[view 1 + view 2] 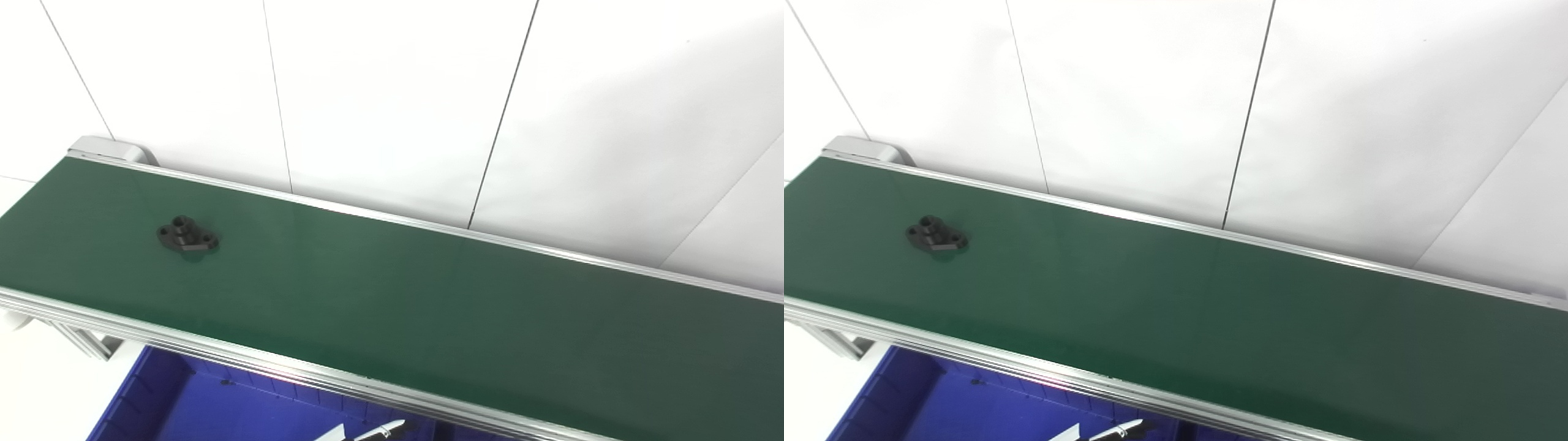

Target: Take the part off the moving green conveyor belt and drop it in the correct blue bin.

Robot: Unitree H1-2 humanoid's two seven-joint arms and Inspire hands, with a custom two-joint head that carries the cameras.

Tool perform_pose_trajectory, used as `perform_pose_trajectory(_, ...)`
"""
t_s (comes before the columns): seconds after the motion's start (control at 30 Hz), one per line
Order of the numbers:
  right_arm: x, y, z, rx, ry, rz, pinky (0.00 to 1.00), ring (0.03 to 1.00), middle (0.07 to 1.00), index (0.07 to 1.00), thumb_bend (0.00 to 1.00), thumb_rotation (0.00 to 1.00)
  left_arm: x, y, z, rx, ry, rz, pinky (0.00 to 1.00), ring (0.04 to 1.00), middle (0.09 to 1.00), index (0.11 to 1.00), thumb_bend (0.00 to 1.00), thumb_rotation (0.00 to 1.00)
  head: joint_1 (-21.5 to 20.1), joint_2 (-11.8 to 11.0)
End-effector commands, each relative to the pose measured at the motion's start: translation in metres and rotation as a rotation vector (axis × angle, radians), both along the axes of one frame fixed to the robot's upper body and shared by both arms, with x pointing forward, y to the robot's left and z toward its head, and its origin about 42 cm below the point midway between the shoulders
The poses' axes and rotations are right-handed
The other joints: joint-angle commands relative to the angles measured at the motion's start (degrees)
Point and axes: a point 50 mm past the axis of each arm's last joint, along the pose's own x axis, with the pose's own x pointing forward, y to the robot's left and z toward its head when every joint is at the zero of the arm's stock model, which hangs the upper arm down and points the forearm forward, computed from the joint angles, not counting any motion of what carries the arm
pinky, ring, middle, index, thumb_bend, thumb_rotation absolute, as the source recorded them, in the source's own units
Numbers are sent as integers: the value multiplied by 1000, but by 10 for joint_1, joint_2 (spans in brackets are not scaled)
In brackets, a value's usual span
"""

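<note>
While lying flat at the left of the frame, sitting alone on the green conveyor belt [429,294] as a small black part [187,234], roughly midway between the far silver rail [392,218] and the near silver rail [257,358]. Leaving the long stretch of belt running to the right edge bare. Showing below the near rail, at lower left, a blue bin [184,398] with ribbed walls. Poking in at the bottom edge, white fingertips [380,430] over the bin; cannot tell which hand, nor whether spread or curled.
</note>
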Motion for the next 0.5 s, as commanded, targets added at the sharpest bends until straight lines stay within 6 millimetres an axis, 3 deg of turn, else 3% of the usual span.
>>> perform_pose_trajectory(0.0,1,-1,6,13,-51,2,903,958,985,1000,924,398,4,-1,6,-33,-53,3,821,942,979,947,900,320,0,-1)
perform_pose_trajectory(0.07,0,-2,6,18,-47,2,920,967,988,1000,923,391,4,-2,6,-41,-50,4,817,940,979,949,901,318,-1,0)
perform_pose_trajectory(0.17,1,-1,6,20,-52,-2,866,942,976,997,916,374,4,-2,6,-38,-51,5,811,938,979,949,900,323,-1,1)
perform_pose_trajectory(0.23,1,-1,5,18,-54,0,899,957,981,997,914,371,5,-2,6,-35,-54,4,807,938,981,951,895,332,-3,3)
perform_pose_trajectory(0.3,2,-1,5,15,-55,1,875,949,979,998,915,380,5,-1,6,-38,-53,7,804,926,972,949,890,313,-4,3)
perform_pose_trajectory(0.37,2,0,6,11,-48,-4,779,905,964,997,919,398,5,-1,6,-41,-55,9,806,929,971,946,895,307,-4,4)
perform_pose_trajectory(0.47,2,0,6,21,-47,-5,756,894,959,995,916,385,6,-1,7,-33,-62,6,813,933,971,946,899,319,-3,3)
